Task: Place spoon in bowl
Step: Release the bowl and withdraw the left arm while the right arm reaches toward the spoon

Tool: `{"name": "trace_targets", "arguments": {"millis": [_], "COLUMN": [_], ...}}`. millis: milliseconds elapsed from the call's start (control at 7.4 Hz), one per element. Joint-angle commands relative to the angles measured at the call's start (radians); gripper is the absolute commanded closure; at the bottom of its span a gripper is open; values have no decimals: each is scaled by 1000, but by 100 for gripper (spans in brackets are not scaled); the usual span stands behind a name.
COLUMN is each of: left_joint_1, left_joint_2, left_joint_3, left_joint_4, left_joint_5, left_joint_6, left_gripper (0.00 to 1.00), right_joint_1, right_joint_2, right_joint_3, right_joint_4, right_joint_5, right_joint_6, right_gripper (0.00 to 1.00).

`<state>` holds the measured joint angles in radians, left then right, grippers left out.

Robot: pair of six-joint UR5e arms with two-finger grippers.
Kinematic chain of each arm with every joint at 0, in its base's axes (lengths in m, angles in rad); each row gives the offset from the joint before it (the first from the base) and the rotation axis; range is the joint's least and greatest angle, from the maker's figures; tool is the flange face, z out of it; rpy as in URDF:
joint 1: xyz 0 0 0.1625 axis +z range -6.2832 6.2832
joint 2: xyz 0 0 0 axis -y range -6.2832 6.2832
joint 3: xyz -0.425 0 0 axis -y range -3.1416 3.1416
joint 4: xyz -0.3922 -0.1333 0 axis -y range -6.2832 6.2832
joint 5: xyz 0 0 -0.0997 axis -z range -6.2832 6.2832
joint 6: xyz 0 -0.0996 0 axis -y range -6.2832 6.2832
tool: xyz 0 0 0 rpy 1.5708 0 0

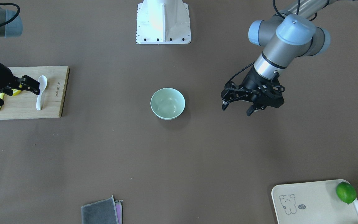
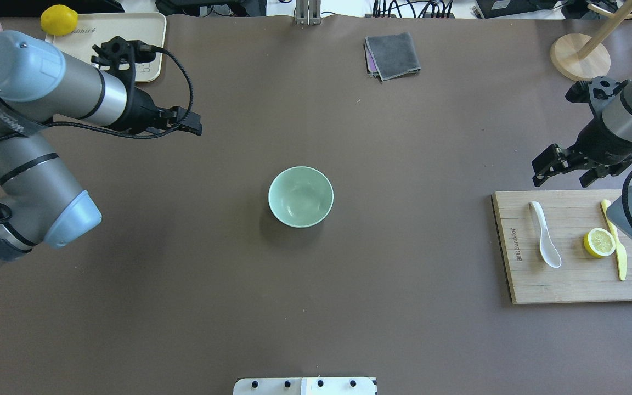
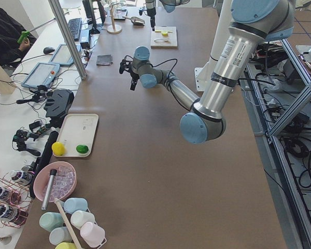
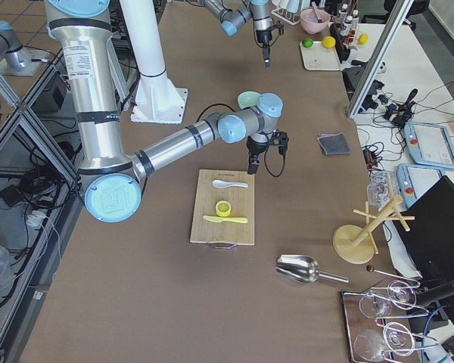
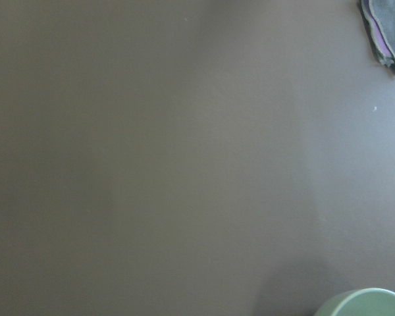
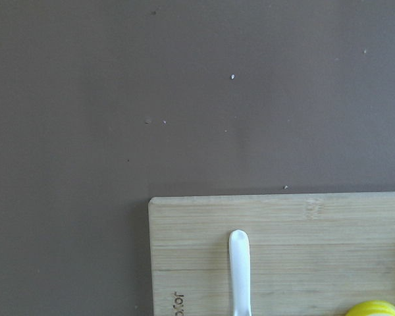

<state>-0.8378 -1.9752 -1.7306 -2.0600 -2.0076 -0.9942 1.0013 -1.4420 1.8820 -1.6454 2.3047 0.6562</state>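
Scanning the overhead view from its left side: a cream tray [image 2: 148, 41] sits at the far corner with a lemon [image 2: 59, 20] on it. The left arm reaches out over bare table, and the left gripper [image 1: 237, 110] hangs raised and apart from everything. The front view shows its fingers spread with nothing between them. Its wrist camera takes in mostly brown tabletop, with part of the green bowl at the bottom right and a corner of the grey cloth at the top right. The bowl [image 2: 300, 196] stands upright at mid-table, well apart from both arms. A folded grey cloth [image 2: 393, 55] lies beyond it toward the far edge. Further right, the right gripper [image 2: 563, 175] hangs raised near the far edge of the wooden board [image 2: 568, 280], jaws parted, holding nothing. The spoon [image 2: 545, 235] lies flat on the board near its inner end. Its handle points away from the robot and its scoop toward the robot, and it touches neither gripper. The right wrist view catches the spoon's handle, the board's corner and part of the lemon. Beside the spoon sits a lemon half [image 2: 599, 242], cut face up, with a yellow knife [image 2: 618, 247] just right of it. A wooden stand [image 2: 579, 56] occupies the far right corner.
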Motion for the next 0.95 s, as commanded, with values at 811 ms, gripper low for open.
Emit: {"name": "trace_targets", "arguments": {"millis": [811], "left_joint_1": [-67], "left_joint_2": [84], "left_joint_3": [-40], "left_joint_4": [0], "left_joint_5": [12], "left_joint_6": [131], "left_gripper": [2], "right_joint_1": [-122], "right_joint_2": [-35], "right_joint_3": [-159], "right_joint_4": [229], "right_joint_5": [-76], "right_joint_6": [-1], "right_gripper": [0]}}
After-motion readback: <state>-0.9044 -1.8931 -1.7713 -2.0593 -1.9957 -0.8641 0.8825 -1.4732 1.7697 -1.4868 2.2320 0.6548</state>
